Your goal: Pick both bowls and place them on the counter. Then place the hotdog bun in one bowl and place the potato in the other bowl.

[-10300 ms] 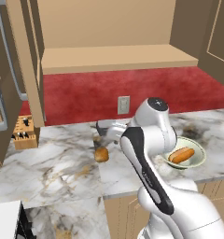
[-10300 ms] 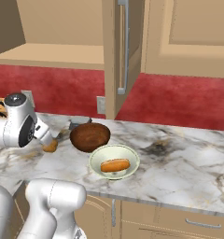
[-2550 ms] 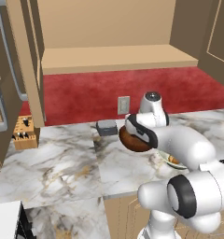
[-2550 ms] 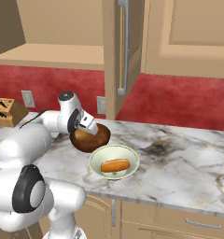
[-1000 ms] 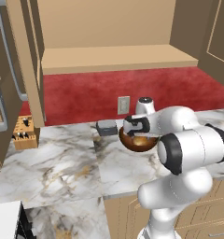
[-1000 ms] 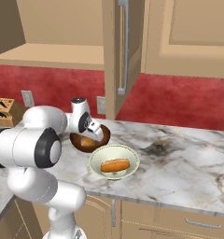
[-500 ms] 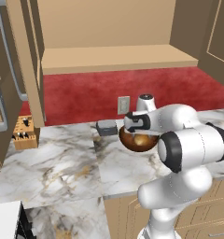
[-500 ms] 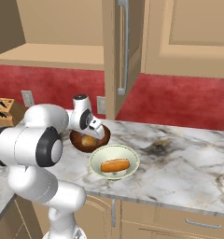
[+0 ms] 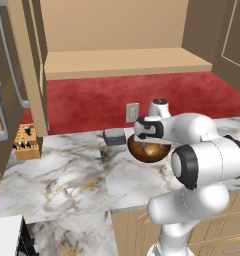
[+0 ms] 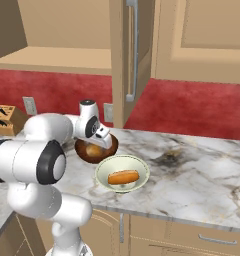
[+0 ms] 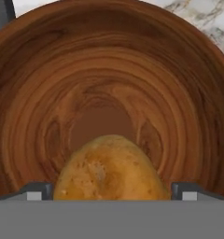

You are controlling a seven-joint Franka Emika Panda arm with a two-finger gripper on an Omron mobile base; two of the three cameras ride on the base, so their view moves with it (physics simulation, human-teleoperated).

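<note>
The glossy dark brown bowl stands on the marble counter. The golden-brown potato lies inside it. My gripper hangs just over the bowl, open, its fingertips standing either side of the potato. Right beside the brown bowl sits the cream bowl, holding the orange-tan hotdog bun.
A knife block stands at the counter's left end. A small grey box lies just left of the brown bowl, under a wall outlet. An open cabinet door hangs above the counter, beside a tan wooden shelf.
Ten seconds ago the potato lay on the counter left of the brown bowl; now it rests inside it. Over the last second the arm has barely moved.
</note>
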